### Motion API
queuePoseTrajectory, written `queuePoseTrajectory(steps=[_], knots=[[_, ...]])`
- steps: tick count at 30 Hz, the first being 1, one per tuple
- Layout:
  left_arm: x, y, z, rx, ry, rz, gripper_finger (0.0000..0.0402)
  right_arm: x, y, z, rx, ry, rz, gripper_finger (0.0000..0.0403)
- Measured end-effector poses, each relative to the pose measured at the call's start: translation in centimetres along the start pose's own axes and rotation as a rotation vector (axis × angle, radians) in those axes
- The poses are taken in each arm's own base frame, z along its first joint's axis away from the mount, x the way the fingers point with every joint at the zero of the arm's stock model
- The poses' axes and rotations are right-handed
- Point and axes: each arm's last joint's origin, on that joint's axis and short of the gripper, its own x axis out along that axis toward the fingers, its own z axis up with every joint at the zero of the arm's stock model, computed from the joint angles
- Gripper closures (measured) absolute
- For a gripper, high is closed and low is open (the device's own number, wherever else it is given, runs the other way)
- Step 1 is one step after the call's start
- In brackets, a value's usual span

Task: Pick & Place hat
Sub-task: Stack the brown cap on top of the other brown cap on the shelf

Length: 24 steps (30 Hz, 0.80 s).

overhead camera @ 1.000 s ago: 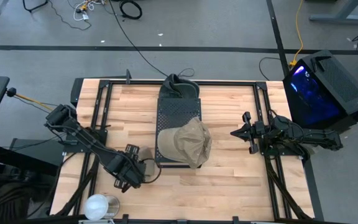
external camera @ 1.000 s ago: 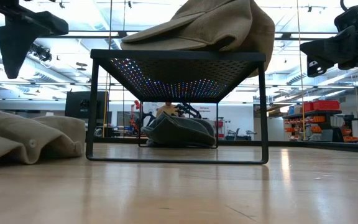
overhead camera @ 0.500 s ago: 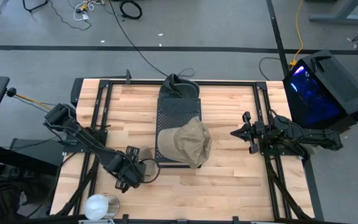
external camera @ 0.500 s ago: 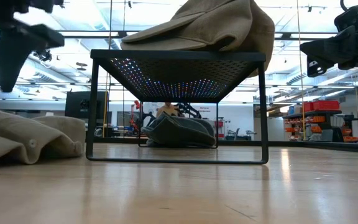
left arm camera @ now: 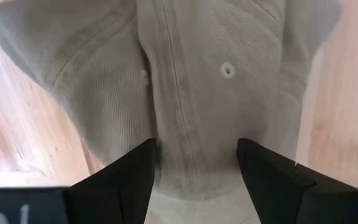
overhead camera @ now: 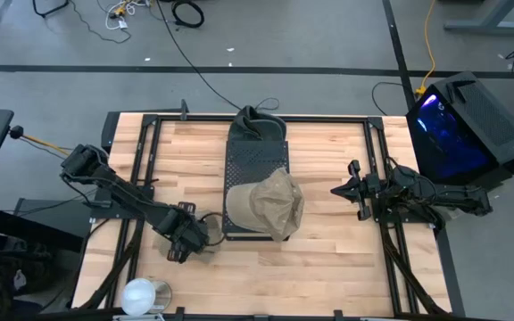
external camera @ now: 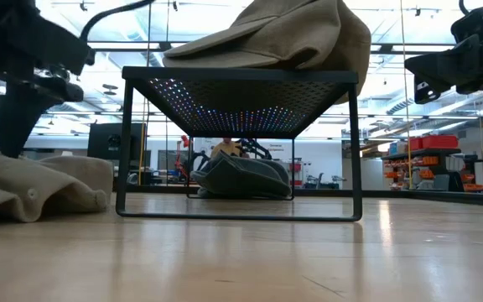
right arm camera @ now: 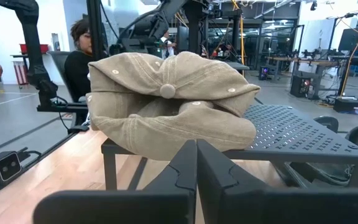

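Ribbed matt cloth hat [left arm camera: 210, 81], glossy wood table [external camera: 309, 260] — perforated matt metal rack [right arm camera: 291, 134]

A light wooden table [overhead camera: 328, 250] carries a black perforated stand [overhead camera: 255, 165] at its centre, a tan hat [external camera: 32, 184] lying on the boards at about eight o'clock from it, and a dark hat [overhead camera: 257, 123] at twelve o'clock.
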Motion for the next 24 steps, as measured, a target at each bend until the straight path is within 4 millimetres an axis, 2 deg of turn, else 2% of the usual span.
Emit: queuePoseTrajectory(steps=[8, 24], knots=[[0.57, 0.65, -0.18, -0.024, 0.03, -0.015, 0.0181, 0.0, 0.0, 0.0, 0.0, 0.0, 0.0, 0.0396], [0.57, 0.65, 0.1, -0.017, -0.013, 0.015, 0.0323, 0.0, 0.0, 0.0, 0.0, 0.0, 0.0, 0.0396]])
